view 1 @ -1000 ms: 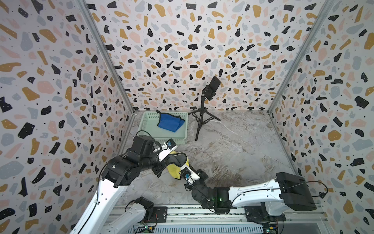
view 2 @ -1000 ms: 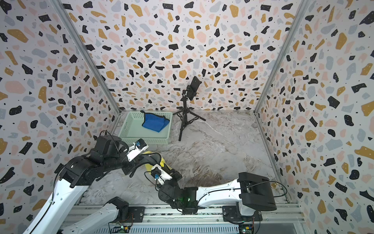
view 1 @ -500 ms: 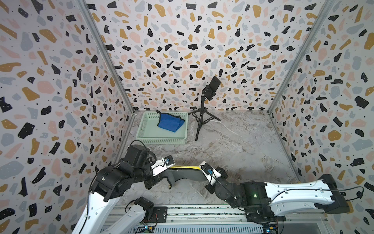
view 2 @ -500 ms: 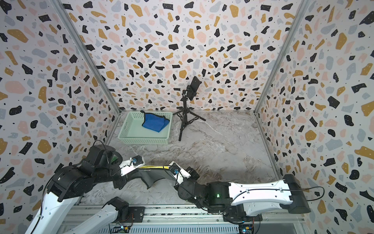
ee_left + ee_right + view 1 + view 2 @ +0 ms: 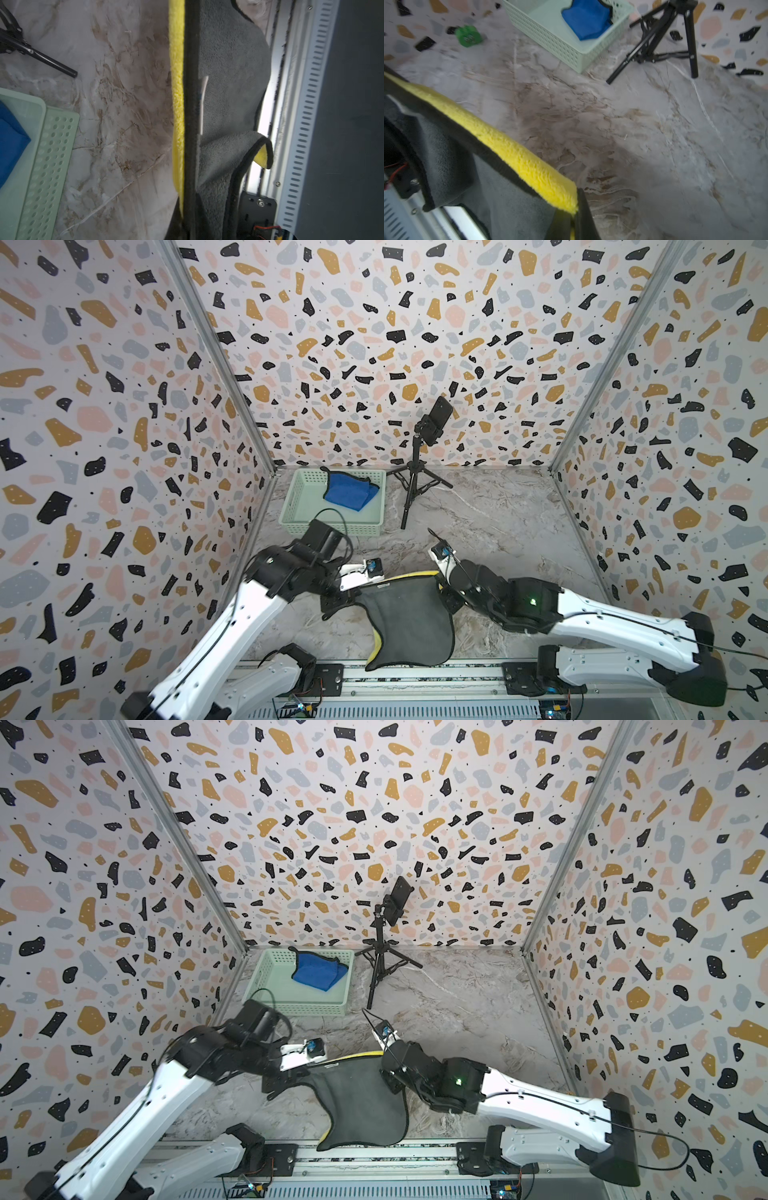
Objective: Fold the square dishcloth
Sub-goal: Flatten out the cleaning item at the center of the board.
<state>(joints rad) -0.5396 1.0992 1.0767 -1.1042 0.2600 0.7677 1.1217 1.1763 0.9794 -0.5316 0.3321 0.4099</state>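
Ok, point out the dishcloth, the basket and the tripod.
dishcloth (image 5: 409, 622), in a top view, middle of its grey face.
basket (image 5: 368, 529), in a top view, its near wall.
tripod (image 5: 416, 467), in a top view, where its legs meet.

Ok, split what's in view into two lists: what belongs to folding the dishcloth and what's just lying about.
Part of the job: dishcloth, grey and yellow; left claw and right claw, each shut on a corner of it.

Lying about: green basket; blue cloth inside it; tripod with a phone; small green object by the wall.
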